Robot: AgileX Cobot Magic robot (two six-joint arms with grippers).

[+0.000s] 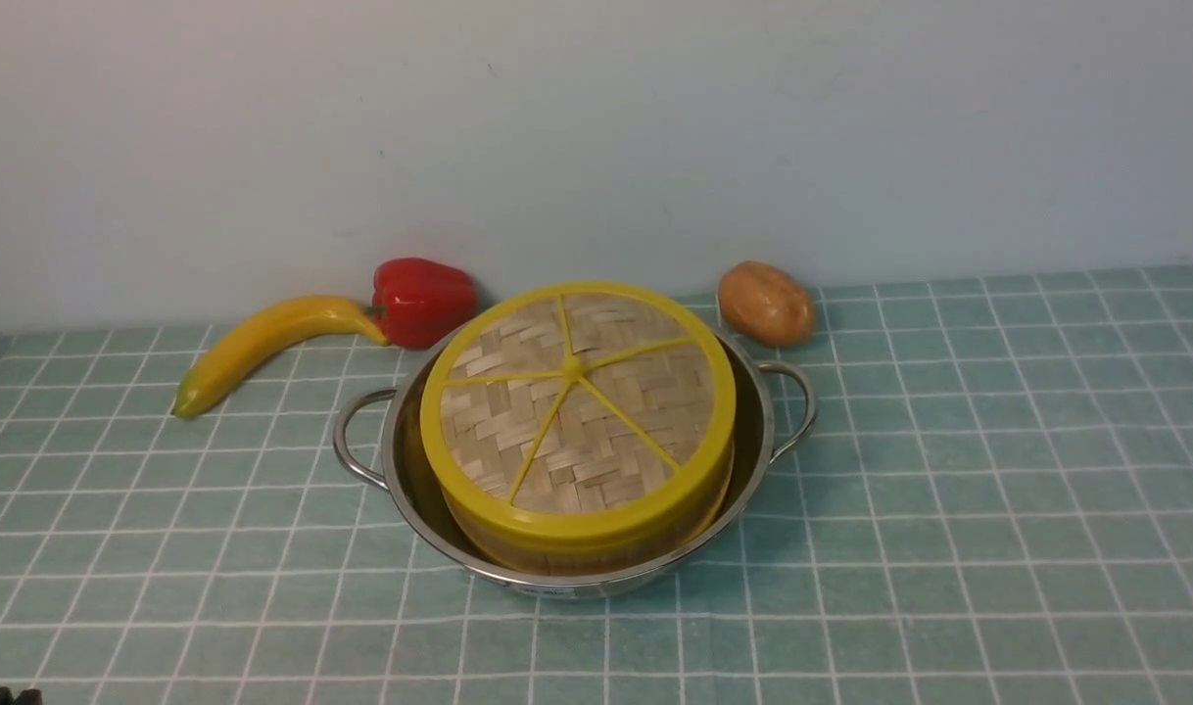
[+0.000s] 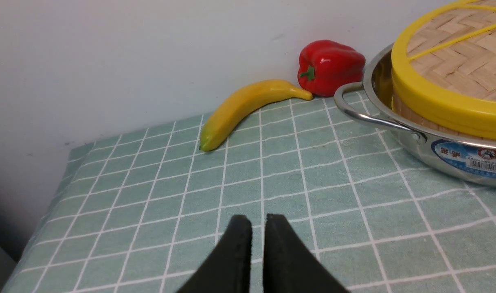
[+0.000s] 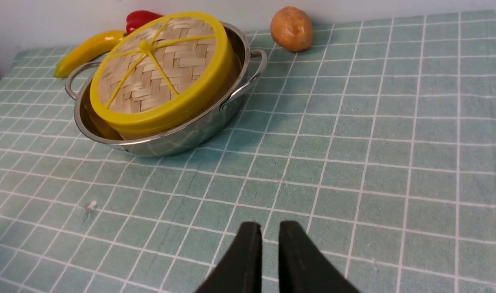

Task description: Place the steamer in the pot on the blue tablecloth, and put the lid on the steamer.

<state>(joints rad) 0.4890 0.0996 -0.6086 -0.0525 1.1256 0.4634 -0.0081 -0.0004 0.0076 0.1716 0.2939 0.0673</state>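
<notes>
The left tool [image 2: 258, 221] hangs low over bare cloth at the near left of the table, its two black fingers [image 2: 235, 252] a narrow slit apart with nothing between them. The right tool [image 3: 269, 228] hangs likewise over bare cloth at the near right, its fingers [image 3: 297, 256] parted by a slim gap and empty. Both are well apart from the pot.

Under them the blue tablecloth [image 1: 998, 490] covers the table, pale teal with a white grid of squares, lying mostly flat with slight ripples. A plain pale wall closes the far side.

The pot [image 1: 753, 460] stands upright at the middle of the cloth, its two loop handles pointing left and right, so its long axis runs across the scene. The steamer [image 1: 557, 558] sits inside the pot, only a strip of its bamboo wall showing under the lid [image 1: 577, 411]. The lid rests on the steamer, its face tipped slightly toward the near side, yellow spokes meeting at the hub.

Against the wall, a banana [image 1: 263, 343] lies far left, its long axis slanting from near left to far right, its tip touching a red pepper [image 1: 420, 299]. A potato [image 1: 765, 302] lies just beyond the pot's right handle.
</notes>
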